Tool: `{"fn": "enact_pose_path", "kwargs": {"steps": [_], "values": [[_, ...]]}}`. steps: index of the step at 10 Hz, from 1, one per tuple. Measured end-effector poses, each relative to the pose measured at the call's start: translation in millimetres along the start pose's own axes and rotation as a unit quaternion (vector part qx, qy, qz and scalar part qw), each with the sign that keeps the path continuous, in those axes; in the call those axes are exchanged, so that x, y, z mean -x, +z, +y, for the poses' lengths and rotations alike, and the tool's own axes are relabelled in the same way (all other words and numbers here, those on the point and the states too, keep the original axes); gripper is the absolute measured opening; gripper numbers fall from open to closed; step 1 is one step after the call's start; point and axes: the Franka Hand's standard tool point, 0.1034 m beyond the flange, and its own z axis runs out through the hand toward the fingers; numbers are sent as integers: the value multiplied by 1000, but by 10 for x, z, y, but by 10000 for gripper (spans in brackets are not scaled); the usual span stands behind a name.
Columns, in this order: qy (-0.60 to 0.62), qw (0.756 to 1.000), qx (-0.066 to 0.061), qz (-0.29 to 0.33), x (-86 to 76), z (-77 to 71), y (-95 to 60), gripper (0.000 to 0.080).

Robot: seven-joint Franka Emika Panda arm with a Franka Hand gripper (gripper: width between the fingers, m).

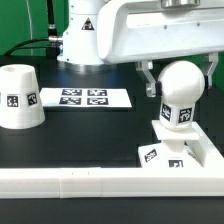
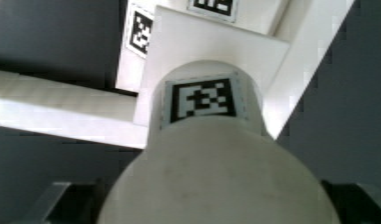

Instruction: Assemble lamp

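Evidently bulb-fitting: the bulb (image 1: 183, 88) stands on the base (image 1: 200, 150) near an edge of the bench (image 1: 110, 135), fingers (image 1: 148, 80) gripping it either side; next, likely let go of it.

White robot arm (image 1: 150, 30) in upper right of frame; black-fingered claw (image 1: 181, 75) pts straight down, fingers closed on the bulb.

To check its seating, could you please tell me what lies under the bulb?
The bulb stands upright over the flat base, its tagged neck reaching the base's top. The joint itself is hidden.
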Motion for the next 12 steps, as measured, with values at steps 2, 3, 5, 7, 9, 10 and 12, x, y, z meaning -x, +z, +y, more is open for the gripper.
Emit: {"fn": "enact_pose_path", "kwargs": {"steps": [2,3,5,7,9,10,12], "values": [[0,1000,0,0,0,0,0,588],[0,1000,0,0,0,0,0,588],[-1,1000,0,1,-20,0,-50,675],[-3,1000,-1,-1,-66,4,-200,698],[-5,1000,-3,-8,-107,-11,-351,699],[-5,1000,-4,-10,-143,-9,-411,699],[-4,1000,-5,-15,-119,-13,-383,699]]}}
